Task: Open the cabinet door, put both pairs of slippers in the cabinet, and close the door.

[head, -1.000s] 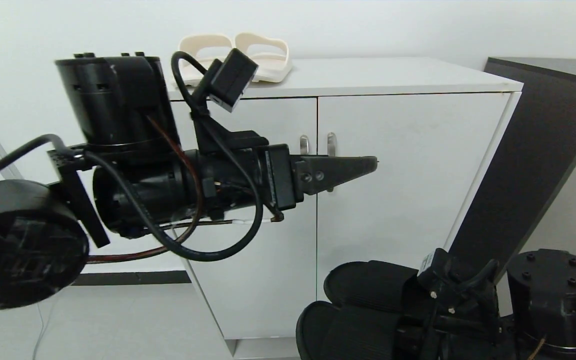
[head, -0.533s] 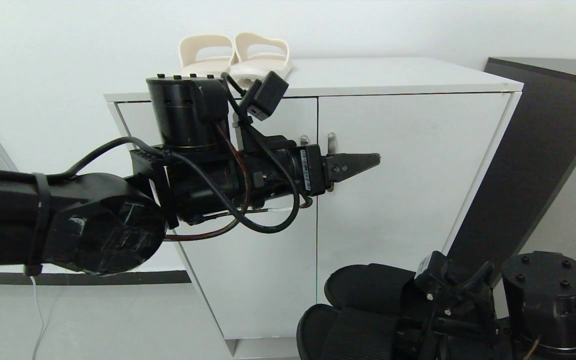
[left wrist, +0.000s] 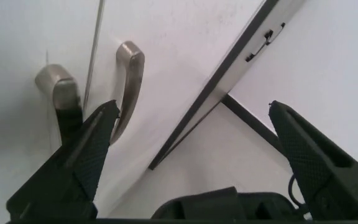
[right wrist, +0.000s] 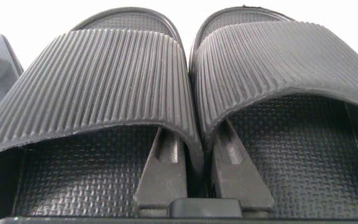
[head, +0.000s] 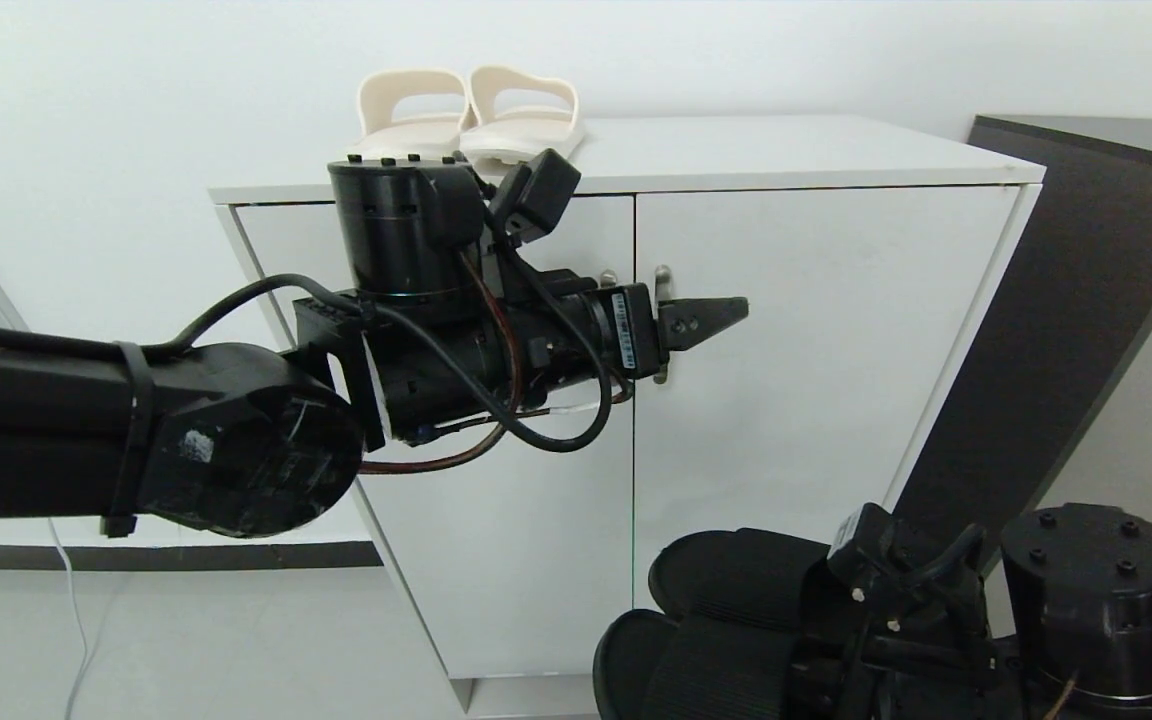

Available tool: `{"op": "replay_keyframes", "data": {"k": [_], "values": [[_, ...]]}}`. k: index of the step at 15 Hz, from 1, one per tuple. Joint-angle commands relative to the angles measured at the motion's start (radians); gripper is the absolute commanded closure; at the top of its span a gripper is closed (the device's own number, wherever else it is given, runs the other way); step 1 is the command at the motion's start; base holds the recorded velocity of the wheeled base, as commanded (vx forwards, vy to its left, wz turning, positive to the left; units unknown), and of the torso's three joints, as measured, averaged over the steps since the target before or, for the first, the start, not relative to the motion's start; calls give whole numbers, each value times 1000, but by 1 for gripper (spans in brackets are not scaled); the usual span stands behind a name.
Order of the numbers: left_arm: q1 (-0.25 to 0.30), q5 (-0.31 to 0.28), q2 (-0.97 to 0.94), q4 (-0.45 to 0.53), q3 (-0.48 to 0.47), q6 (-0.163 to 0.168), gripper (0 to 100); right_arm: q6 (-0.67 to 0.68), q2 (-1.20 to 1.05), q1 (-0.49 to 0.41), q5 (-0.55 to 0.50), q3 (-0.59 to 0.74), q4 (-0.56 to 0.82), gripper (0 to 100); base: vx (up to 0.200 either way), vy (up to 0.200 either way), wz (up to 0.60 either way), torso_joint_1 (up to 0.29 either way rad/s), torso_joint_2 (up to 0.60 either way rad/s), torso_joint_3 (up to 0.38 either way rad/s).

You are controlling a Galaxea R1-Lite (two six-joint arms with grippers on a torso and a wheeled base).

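The white cabinet (head: 816,330) stands with both doors closed; two metal handles (head: 663,283) sit side by side at the centre seam. A cream pair of slippers (head: 469,108) rests on its top at the back left. My left gripper (head: 726,312) is open just in front of the handles, and the right door's handle (left wrist: 129,84) lies close to one finger (left wrist: 79,165), inside the left gripper (left wrist: 192,109). Low at the right, my right gripper (right wrist: 196,143) is shut on the black pair of slippers (head: 726,610), pinching their adjoining straps (right wrist: 185,81) together.
A dark grey panel (head: 1086,300) leans against the cabinet's right side. A white wall with a dark skirting strip (head: 266,555) runs to the left of the cabinet, and pale floor lies below.
My left arm has moved forward toward the cabinet, bringing its gripper up to the door handles. The right arm and the black slippers have stayed put.
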Motion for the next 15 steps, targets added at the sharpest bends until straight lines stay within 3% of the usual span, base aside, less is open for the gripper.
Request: {"op": "replay_keyframes", "data": {"k": [1, 4, 5, 10, 15], "values": [[2, 16, 36, -1, -27, 0, 0, 0, 1, 0, 1, 0, 0, 100, 0, 0, 0, 0, 0, 0], [2, 14, 78, -1, -56, 0, 0, 0, 1, 0, -1, 1, 0, 100, 0, 0, 0, 0, 0, 0], [2, 13, 81, -1, -58, 0, 100, 1, 1, 0, -1, 3, 0, 100, 0, 0, 0, 0, 0, 0], [-3, 10, 47, -1, -15, -1, 100, 0, -4, 2, 47, 20, 0, 100, 0, 0, 0, 0, 0, 0], [-55, 8, -54, -2, 94, 0, 100, 1, -10, 2, 142, 84, -80, 100, 0, 0, 0, 0, 0, 0]]}}
